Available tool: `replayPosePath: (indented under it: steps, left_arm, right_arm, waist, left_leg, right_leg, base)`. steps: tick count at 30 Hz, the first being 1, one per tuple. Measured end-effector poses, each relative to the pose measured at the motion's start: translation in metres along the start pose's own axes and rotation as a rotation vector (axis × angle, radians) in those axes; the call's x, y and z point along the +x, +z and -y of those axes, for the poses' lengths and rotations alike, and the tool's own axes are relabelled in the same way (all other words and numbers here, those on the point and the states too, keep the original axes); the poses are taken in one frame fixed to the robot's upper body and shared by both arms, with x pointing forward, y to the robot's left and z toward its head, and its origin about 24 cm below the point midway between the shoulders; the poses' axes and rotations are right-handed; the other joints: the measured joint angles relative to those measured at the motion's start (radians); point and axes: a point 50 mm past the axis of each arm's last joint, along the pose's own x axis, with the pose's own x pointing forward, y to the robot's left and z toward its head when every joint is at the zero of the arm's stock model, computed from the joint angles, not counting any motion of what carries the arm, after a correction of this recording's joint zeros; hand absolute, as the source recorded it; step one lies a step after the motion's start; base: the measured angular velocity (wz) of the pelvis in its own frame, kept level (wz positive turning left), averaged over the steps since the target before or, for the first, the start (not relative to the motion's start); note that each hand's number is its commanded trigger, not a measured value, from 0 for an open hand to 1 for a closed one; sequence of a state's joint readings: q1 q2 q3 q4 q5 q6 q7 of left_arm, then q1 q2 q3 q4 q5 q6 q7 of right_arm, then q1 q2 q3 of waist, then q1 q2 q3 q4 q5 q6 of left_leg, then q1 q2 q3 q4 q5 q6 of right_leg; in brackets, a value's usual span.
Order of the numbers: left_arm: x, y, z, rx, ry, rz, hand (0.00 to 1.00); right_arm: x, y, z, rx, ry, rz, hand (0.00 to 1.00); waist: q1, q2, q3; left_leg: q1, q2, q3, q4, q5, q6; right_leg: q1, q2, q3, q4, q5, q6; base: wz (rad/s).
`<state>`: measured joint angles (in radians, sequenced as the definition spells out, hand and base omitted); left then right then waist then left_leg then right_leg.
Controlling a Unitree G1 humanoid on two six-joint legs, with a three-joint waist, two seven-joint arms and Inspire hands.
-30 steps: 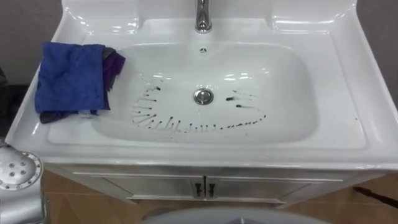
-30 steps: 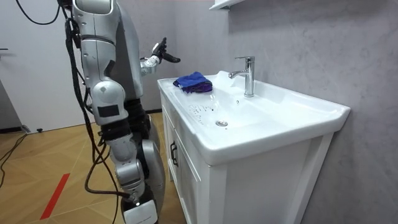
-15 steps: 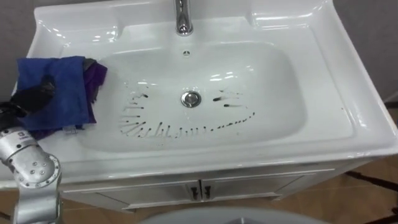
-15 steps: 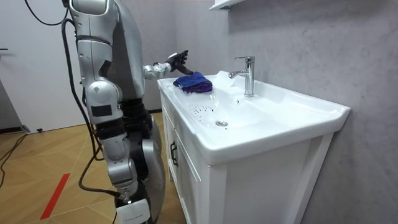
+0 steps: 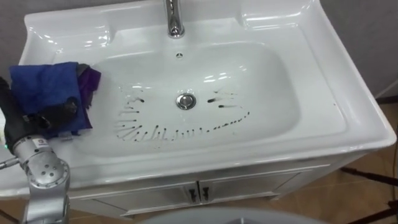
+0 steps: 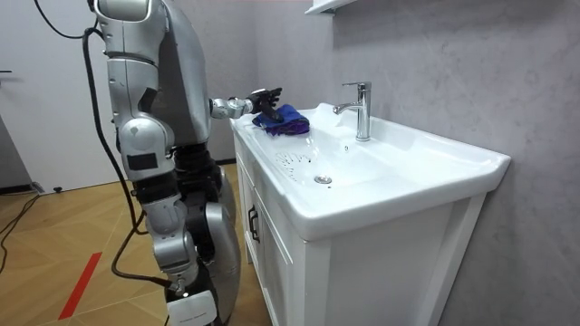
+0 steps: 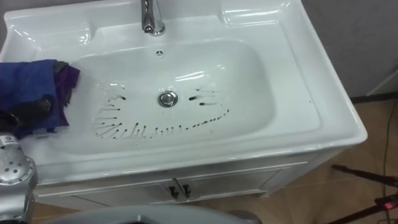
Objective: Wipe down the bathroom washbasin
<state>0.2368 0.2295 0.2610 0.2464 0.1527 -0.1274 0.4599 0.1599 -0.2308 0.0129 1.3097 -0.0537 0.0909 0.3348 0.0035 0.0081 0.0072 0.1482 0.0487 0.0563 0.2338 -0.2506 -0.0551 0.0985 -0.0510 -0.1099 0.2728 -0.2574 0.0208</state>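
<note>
A white basin (image 5: 283, 93) sits in a white vanity, with dark streaks (image 5: 168, 130) in an arc around the drain (image 5: 185, 100). A folded blue cloth (image 5: 46, 84) with a purple layer (image 5: 91, 78) under it lies on the basin's left rim. My left hand (image 5: 43, 118) is moving just above the cloth, its dark fingers stretched over the fabric. In the room view I stand at the vanity's front corner with that hand (image 6: 263, 94) reaching out over the cloth (image 6: 285, 116).
A chrome faucet (image 5: 174, 22) stands at the back centre of the basin. Cabinet doors with small handles (image 5: 198, 194) are below the front edge. A grey wall runs behind the vanity, and wooden floor (image 6: 54, 235) lies around me.
My left hand has come in from the lower left and down over the blue cloth. The head camera has shifted, so the whole basin sits differently in view.
</note>
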Motion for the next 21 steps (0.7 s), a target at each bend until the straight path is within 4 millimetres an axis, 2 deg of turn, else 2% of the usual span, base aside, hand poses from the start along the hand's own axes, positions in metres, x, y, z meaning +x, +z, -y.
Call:
replayPosePath:
  steps: [3, 4, 15, 21]
  left_arm:
    - [0.001, 0.002, 0.002, 0.017, -0.015, 0.011, 0.0]
    - [0.001, 0.002, 0.002, 0.045, -0.023, 0.019, 0.0]
    - [-0.003, 0.002, 0.01, 0.166, -0.075, 0.06, 0.0]
    - [-0.007, -0.006, 0.016, 0.204, -0.114, 0.037, 0.0]
  right_arm:
    - [0.0, -0.003, 0.0, 0.006, 0.012, -0.019, 0.0]
    - [0.0, -0.003, 0.0, 0.002, 0.013, -0.017, 0.0]
    - [-0.001, -0.004, 0.0, -0.01, 0.009, -0.004, 0.0]
    - [-0.001, -0.009, -0.001, -0.022, 0.01, -0.018, 0.0]
  waist:
    - [0.0, -0.004, -0.002]
    - [0.0, 0.0, -0.006]
    - [0.0, 0.001, -0.0067]
    - [0.0, 0.002, -0.0064]
  left_leg:
    - [-0.002, 0.0, 0.0, 0.0, 0.0, 0.0]
    - [-0.004, 0.0, 0.0, 0.0, 0.0, 0.0]
    - [-0.004, 0.0, 0.0, 0.0, 0.0, 0.0]
    - [-0.001, 0.001, 0.011, -0.002, 0.0, 0.0]
  right_leg:
    - [-0.004, 0.001, 0.003, 0.002, 0.0, 0.0]
    - [-0.006, 0.001, 0.004, 0.002, 0.001, 0.001]
    - [-0.007, 0.002, 0.007, 0.003, 0.005, 0.002]
    - [-0.008, 0.002, 0.011, 0.003, 0.005, 0.002]
  base:
    - [0.0]
    - [0.0]
    - [-0.01]
    - [-0.02]
